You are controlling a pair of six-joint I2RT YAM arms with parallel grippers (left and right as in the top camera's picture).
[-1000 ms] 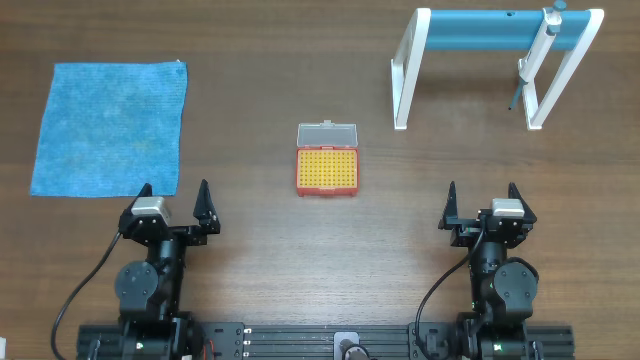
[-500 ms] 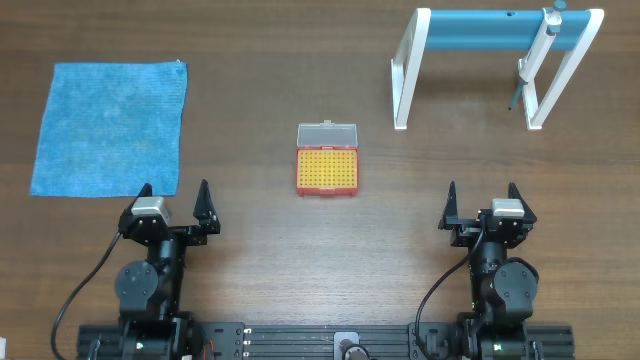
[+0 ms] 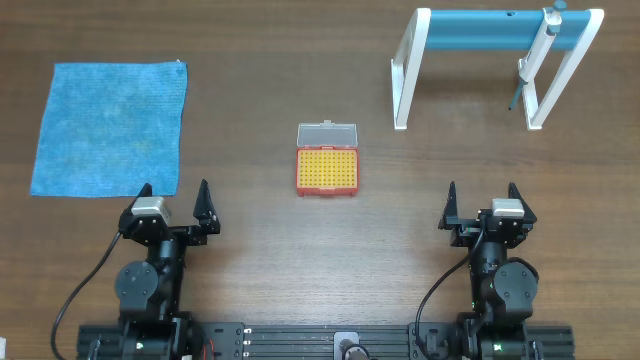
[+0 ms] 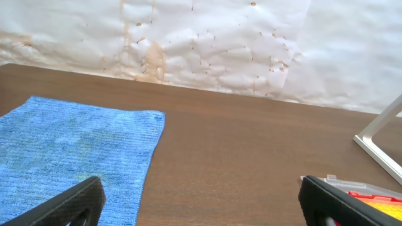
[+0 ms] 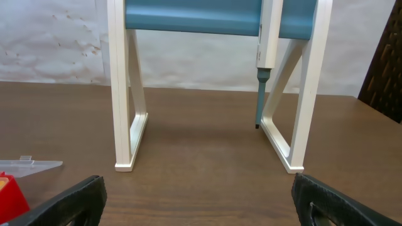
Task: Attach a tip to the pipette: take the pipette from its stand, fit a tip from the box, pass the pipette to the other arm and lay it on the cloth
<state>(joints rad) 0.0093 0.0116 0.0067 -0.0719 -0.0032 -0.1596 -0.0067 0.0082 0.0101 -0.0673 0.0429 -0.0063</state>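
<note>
Brown worktop (image 3: 250,250), and the pipette (image 3: 537,50) hangs on its stand (image 3: 480,30) at the far right corner, well apart from the right gripper (image 3: 482,190) (fingers spread wide), tucked low at the near edge; left gripper (image 3: 174,190) gapes too.

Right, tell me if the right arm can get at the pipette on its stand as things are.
Probably yes. The pipette hangs at the right end of the stand, straight ahead of the open right gripper, with bare table between and nothing blocking it.
</note>
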